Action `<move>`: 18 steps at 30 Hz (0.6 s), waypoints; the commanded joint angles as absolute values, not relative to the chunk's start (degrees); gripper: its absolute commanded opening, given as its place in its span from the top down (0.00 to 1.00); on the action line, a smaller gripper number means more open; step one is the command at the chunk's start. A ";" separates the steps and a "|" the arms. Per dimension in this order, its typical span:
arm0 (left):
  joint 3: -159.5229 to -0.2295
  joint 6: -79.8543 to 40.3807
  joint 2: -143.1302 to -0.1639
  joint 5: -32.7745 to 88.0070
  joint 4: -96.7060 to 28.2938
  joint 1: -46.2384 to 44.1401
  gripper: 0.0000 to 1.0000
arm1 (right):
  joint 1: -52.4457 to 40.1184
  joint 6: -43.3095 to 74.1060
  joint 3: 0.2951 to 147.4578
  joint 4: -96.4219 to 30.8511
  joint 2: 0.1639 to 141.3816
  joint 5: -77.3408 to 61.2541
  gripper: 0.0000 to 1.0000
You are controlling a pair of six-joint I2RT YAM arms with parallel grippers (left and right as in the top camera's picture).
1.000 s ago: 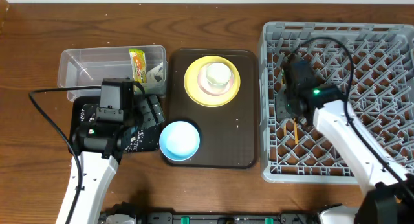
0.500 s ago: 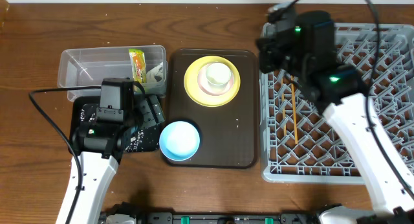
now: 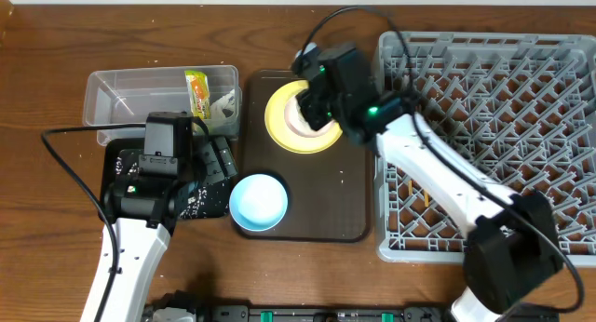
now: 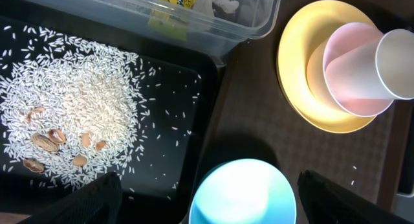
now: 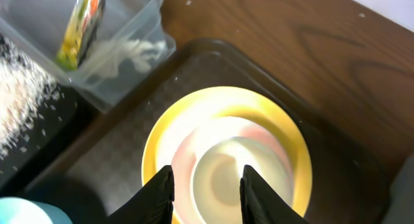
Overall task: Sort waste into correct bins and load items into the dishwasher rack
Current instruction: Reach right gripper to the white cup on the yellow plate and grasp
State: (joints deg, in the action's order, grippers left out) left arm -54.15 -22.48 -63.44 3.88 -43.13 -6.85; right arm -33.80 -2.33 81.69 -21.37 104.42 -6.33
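Note:
My right gripper (image 5: 208, 195) hovers open over the white cup (image 5: 228, 179), which stands in the pink bowl (image 5: 184, 156) on the yellow plate (image 5: 158, 143); nothing is between its fingers. Seen from overhead, this gripper (image 3: 312, 103) covers part of that stack. The chopsticks (image 3: 425, 199) lie in the grey dishwasher rack (image 3: 503, 71). My left gripper (image 4: 220, 208) is wide open above the black tray (image 4: 194, 114) holding rice grains (image 4: 71, 114), beside the light blue bowl. The clear tub (image 3: 121, 99) holds the snack wrapper (image 3: 197, 91) and a white paper scrap (image 3: 223, 103).
The plate stack and blue bowl (image 3: 258, 201) sit on a dark brown serving tray (image 3: 321, 206), between the bins and the rack. A few brown nut pieces (image 4: 48, 143) lie among the rice. Cables trail from both arms.
My right arm swung left from inside the rack to above the plate stack, leaving the chopsticks in the rack, and its jaws have parted. The left arm has not moved.

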 commanded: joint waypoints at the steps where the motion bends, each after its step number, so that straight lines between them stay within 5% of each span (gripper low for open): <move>1: -55.09 -22.33 -63.22 3.36 -43.27 -6.66 0.11 | -35.57 -6.98 82.13 -20.99 106.15 -4.34 0.72; 18: -55.09 -22.33 -63.24 3.36 -43.27 -6.66 0.10 | -36.62 -6.92 81.52 -25.45 112.03 -1.93 0.83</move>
State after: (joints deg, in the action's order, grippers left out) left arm -54.15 -22.48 -63.44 3.88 -43.13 -6.85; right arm -35.92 -6.48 81.60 -25.06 111.26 -2.55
